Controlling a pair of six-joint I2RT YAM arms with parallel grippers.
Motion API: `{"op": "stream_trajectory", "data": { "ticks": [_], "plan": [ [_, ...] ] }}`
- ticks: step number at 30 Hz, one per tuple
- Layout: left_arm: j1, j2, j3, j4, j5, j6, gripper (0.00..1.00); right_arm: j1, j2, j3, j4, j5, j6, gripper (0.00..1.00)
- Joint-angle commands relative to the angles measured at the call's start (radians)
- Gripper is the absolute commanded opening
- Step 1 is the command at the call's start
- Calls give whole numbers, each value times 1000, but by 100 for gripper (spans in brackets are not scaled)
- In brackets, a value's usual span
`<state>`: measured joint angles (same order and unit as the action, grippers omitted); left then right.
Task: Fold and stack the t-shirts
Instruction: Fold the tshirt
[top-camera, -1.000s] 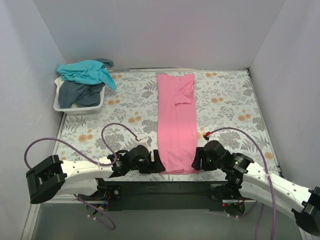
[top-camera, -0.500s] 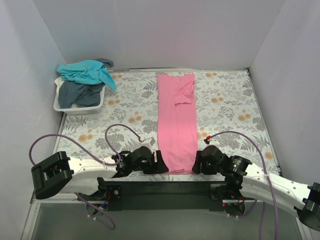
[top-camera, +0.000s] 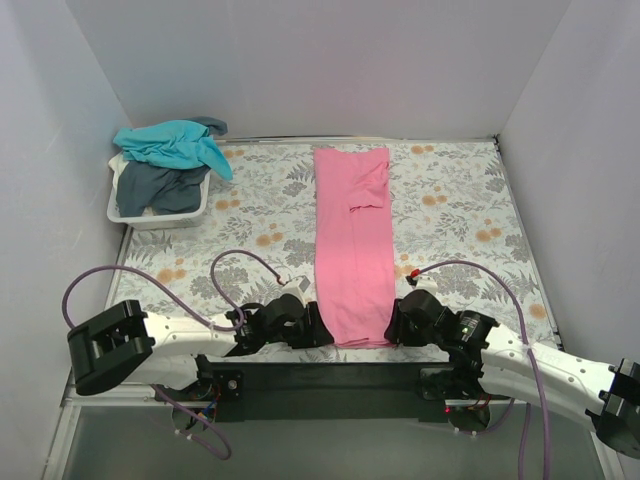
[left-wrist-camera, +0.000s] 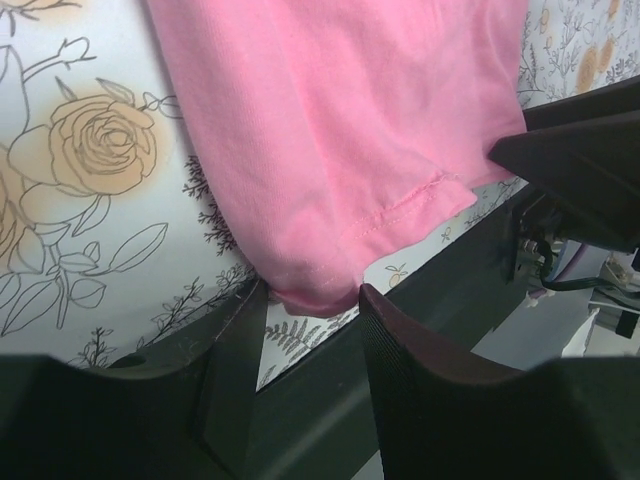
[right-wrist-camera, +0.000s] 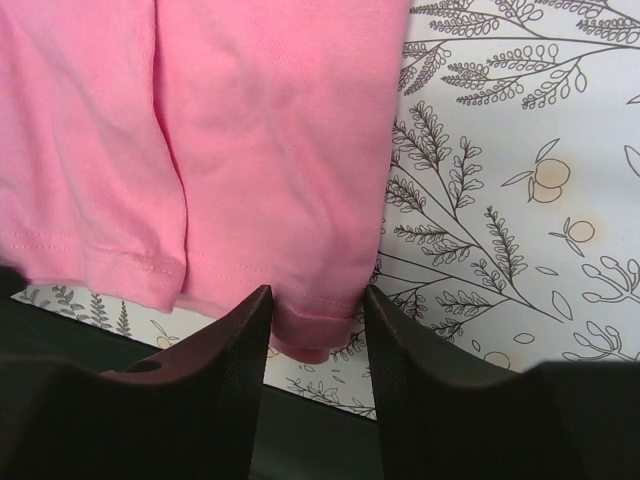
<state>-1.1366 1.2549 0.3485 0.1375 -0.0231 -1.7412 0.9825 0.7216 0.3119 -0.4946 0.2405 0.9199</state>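
pink t-shirt (top-camera: 352, 250) is judged soft, light, limp | best taken at near hem corners | left hand (left-wrist-camera: 310, 302), right hand (right-wrist-camera: 315, 305): spread astride those corners

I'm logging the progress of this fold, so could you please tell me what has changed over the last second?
The left hand moved right, up to the near left corner of the pink shirt. The right hand shifted only slightly at the near right corner. Each now straddles a hem corner with its fingers open, and nothing is gripped yet. The pink shirt and the basket with the teal shirt and grey shirt stayed put.
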Motion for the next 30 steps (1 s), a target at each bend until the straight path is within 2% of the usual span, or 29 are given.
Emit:
{"op": "stream_trajectory", "data": {
  "ticks": [1,6,20,23,24,27,30],
  "plan": [
    [-12,-15,-42,-188,-38,-3,40,7,2,-20,-16,17,8,37],
    [-25,-86,-48,-312,-89,-12,41,7,6,-22,-16,19,5,37],
    [-25,6,-43,-222,-118,-17,41,7,24,-27,16,5,-1,36],
    [-25,23,-43,-222,-112,-12,34,10,18,-30,19,3,2,33],
    [-25,31,-43,-222,-110,-12,24,12,19,-31,21,3,2,32],
    [-25,35,-49,-223,-103,-14,9,12,22,-31,19,0,2,29],
    [-25,34,-48,-223,-100,-11,6,13,24,-31,24,3,2,27]
  ]
}}
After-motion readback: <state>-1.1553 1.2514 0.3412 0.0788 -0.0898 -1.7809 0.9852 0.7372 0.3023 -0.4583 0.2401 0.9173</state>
